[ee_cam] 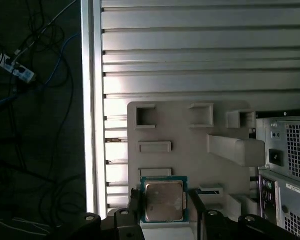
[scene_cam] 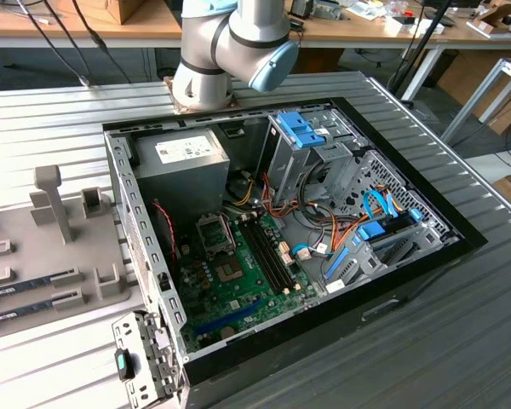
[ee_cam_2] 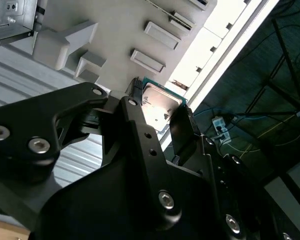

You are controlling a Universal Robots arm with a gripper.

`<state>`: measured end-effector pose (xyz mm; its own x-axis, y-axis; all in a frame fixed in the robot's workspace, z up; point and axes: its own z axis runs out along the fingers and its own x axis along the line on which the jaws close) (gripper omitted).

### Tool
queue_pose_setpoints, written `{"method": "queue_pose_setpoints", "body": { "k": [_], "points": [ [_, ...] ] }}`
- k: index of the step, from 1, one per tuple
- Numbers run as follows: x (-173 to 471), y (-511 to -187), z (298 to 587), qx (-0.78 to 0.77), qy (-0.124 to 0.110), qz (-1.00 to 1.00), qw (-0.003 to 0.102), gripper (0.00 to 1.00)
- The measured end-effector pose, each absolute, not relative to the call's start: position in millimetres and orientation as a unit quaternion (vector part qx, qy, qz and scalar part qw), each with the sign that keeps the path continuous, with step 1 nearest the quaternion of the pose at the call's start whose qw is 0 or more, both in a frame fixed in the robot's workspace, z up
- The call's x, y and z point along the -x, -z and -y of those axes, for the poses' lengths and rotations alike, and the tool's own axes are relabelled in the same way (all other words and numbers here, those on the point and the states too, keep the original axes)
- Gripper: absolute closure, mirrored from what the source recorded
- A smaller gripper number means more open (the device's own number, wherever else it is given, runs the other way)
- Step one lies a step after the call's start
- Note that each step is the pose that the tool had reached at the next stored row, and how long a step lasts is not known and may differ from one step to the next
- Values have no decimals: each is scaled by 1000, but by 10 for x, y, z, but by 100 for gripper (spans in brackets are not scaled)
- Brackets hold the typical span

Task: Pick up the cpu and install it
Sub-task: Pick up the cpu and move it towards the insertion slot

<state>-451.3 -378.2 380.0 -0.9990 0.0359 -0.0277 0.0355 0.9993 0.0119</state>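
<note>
Contact is made on two opposite edges of the cpu [ee_cam: 163, 200] [ee_cam_2: 159, 101] by the black fingers [ee_cam: 134, 207] of the hand [ee_cam: 164, 210] [ee_cam_2: 160, 105]. As seen in both wrist views, the hand is narrowed to the chip's width and has hold of it. The silver top, ringed by a thin green rim, is turned towards both cameras. The chip is positioned over a corner of a grey fixture plate [ee_cam: 182, 132] [ee_cam_2: 115, 30] moulded with rectangular pockets and upright posts; it does not rest there but is raised well above it. The plate is laid on a slatted metal table [ee_cam: 190, 50], just beside an open desktop computer case [ee_cam: 285, 145] [scene_cam: 123, 196]. In the exterior view, the motherboard [scene_cam: 238, 285] is exposed, and the arm [scene_cam: 230, 43] is seen above the case's far side. Dark memory sticks [scene_cam: 30, 284] are slotted into the plate.
</note>
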Motion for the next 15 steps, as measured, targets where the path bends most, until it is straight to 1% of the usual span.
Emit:
{"method": "queue_pose_setpoints", "body": {
  "k": [15],
  "points": [
    [4513, -3939, 3782, -18, -6, -1000, 14, 53]
  ]
}}
